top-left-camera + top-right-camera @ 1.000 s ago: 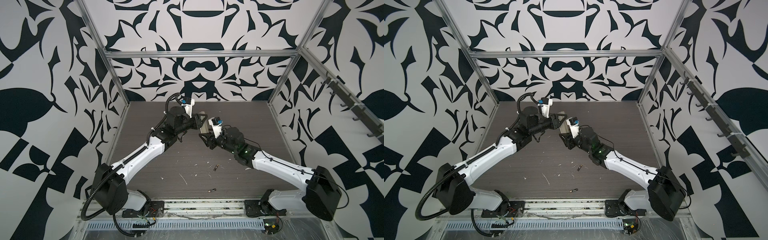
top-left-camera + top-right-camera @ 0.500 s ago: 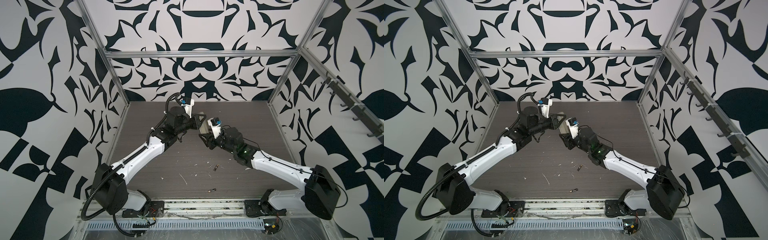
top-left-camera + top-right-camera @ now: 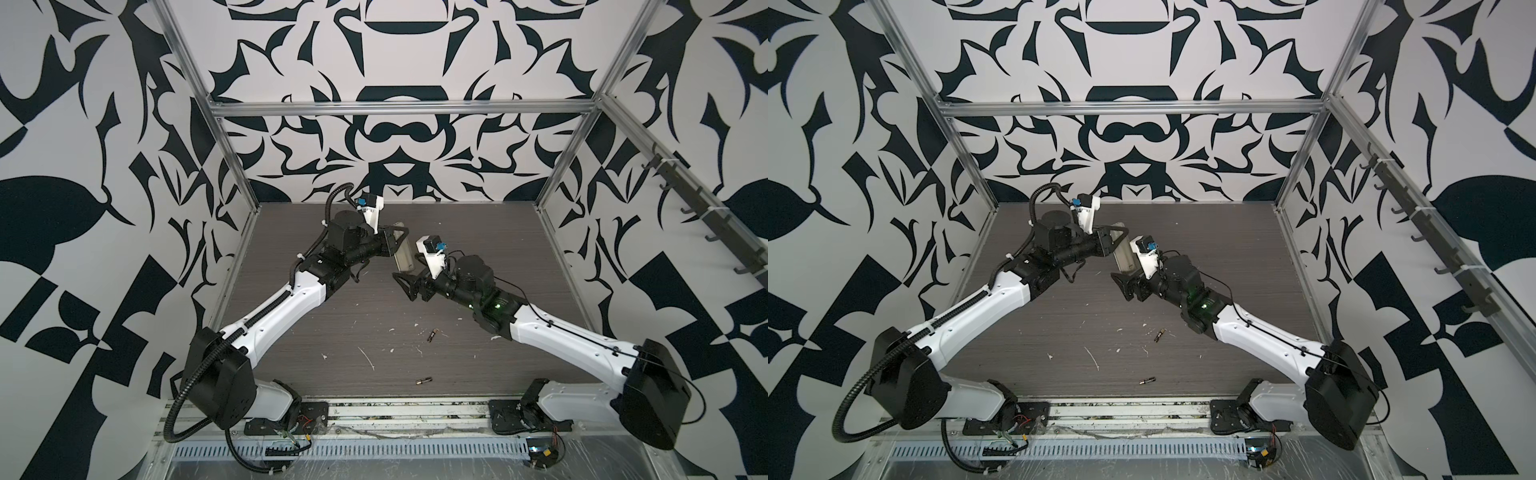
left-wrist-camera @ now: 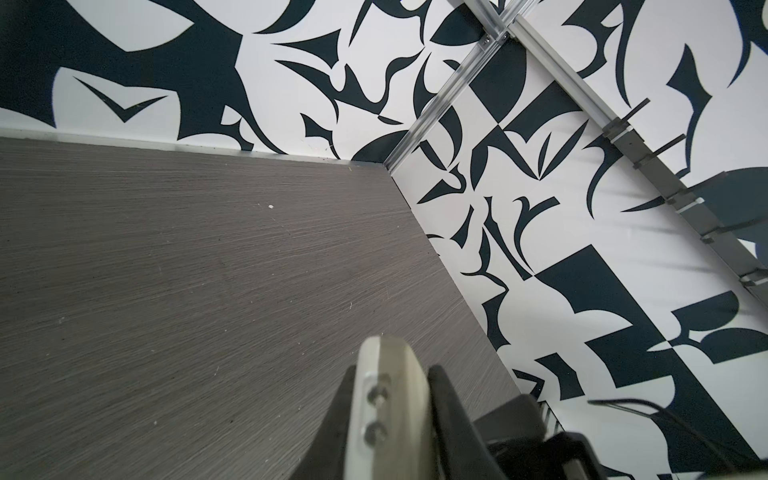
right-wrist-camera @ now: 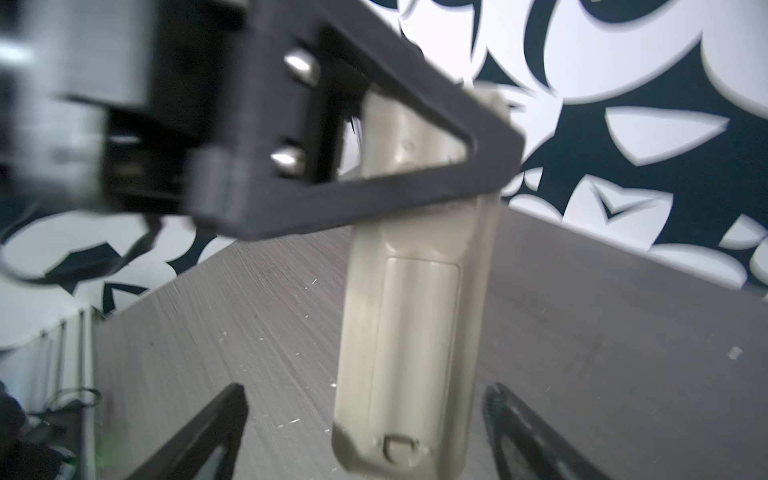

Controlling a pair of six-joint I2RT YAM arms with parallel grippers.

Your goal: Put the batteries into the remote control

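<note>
Since a moment ago the right gripper [image 3: 405, 286] has let go; its jaws are spread wide now; one table [image 3: 498, 249] lies under both grippers; the left gripper [image 3: 392, 241] pinches the top end of the one remote control [image 3: 404, 255] and holds it up, I think so its beige back faces the right gripper; its low end hangs between those spread jaws, not touching; two batteries [image 3: 432, 335] lie loose on the near side of the right gripper, beside its arm, the second battery [image 3: 424, 380] nearer still.

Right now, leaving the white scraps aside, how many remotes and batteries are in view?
Remote: 1
Batteries: 2
Total: 3
</note>
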